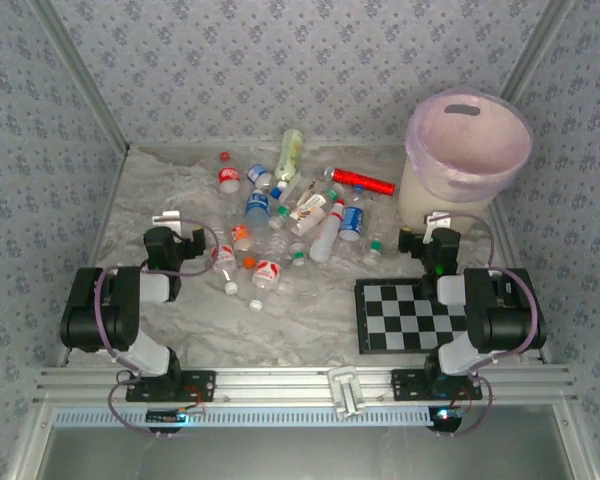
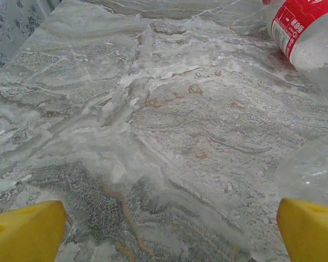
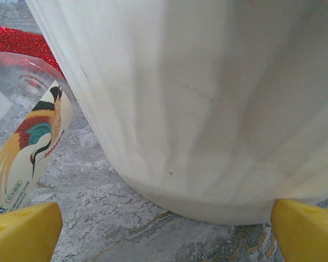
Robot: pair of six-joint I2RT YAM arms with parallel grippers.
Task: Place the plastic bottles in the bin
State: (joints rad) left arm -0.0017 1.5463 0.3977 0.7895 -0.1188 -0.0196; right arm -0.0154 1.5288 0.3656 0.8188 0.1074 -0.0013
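Left tool [image 2: 167, 232]: left of frame, jaws wide, nothing held, bare bench [image 1: 200, 335] beneath it. A red-labelled bottle [image 2: 303, 30] lies at the upper right of its view.

Plastic bottles [image 1: 257, 205]: scattered on their sides across the middle of the bench, left of the bin.

Red tube [image 1: 363, 181]: upper middle, at the edge of the scatter.

Checkerboard [image 1: 410, 313]: lower right, flat.

Bin [image 1: 420, 195]: upper right, upright.

Right tool [image 3: 167, 229]: jaws wide, empty, close against the bin wall. A crane-labelled bottle [image 3: 27, 147] lies at its left.
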